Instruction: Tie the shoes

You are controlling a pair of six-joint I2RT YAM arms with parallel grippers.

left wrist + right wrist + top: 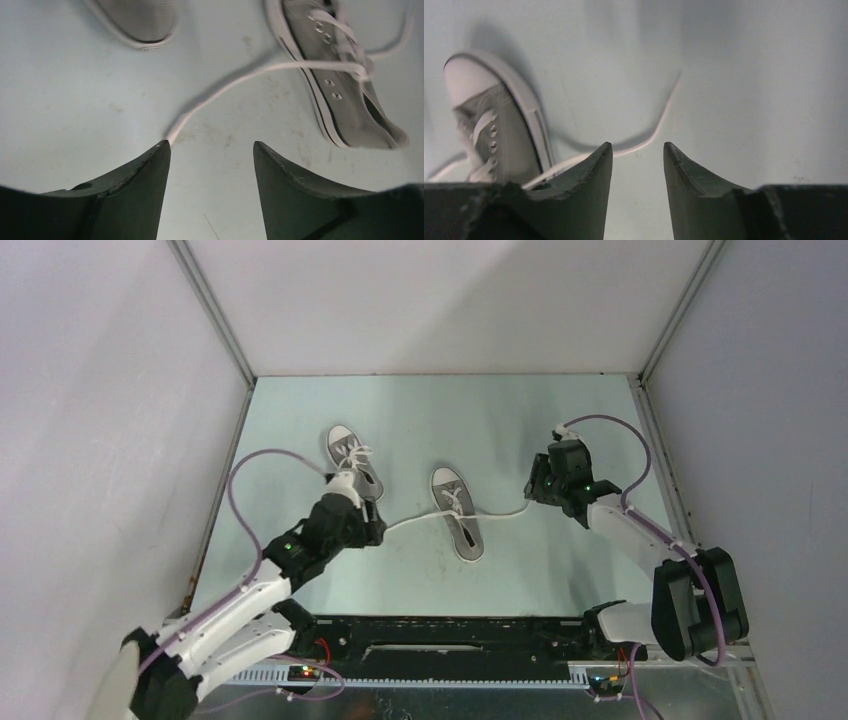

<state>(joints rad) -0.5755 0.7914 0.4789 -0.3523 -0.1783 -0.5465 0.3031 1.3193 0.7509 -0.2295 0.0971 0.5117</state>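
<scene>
While angled downward, left end effector and right end effector gape (lace apparently loose).

Tabletop: pale green, flat, faintly scuffed and stained. Carries two grey sneakers, soles down, white toe caps toward the far edge. Left sneaker: far left. Centre sneaker: nearer, well apart from the first; its white lace stretches out to both sides.

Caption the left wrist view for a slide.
Open left claw, a white lace running from a grey sneaker toward one fingertip.
</scene>
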